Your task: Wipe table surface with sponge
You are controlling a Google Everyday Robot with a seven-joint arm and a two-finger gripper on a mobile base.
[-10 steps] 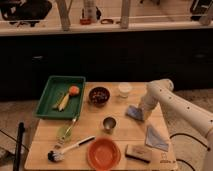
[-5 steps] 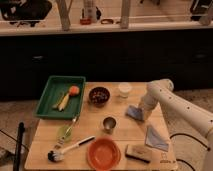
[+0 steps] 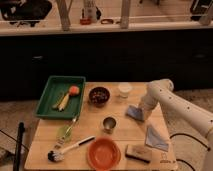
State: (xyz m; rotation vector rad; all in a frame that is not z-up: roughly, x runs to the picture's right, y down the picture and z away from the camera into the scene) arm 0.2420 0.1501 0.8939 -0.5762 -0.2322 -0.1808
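The table surface [image 3: 90, 126] is a light wooden top that fills the lower half of the camera view. The sponge [image 3: 133, 111], a small flat light-blue pad, lies on the table right of centre, below the white cup. My gripper [image 3: 143, 114] is at the end of the white arm [image 3: 170, 100] that reaches in from the right. It is down at the sponge's right edge and seems to touch it. The gripper's tip is hidden behind the wrist.
A green tray [image 3: 50, 102] with vegetables sits at the far left. A dark bowl [image 3: 99, 96], a white cup [image 3: 124, 90] and a metal cup [image 3: 109, 123] stand mid-table. An orange plate [image 3: 103, 153], a dish brush [image 3: 70, 149], a tan block [image 3: 138, 153] and a blue folded cloth [image 3: 156, 137] lie near the front.
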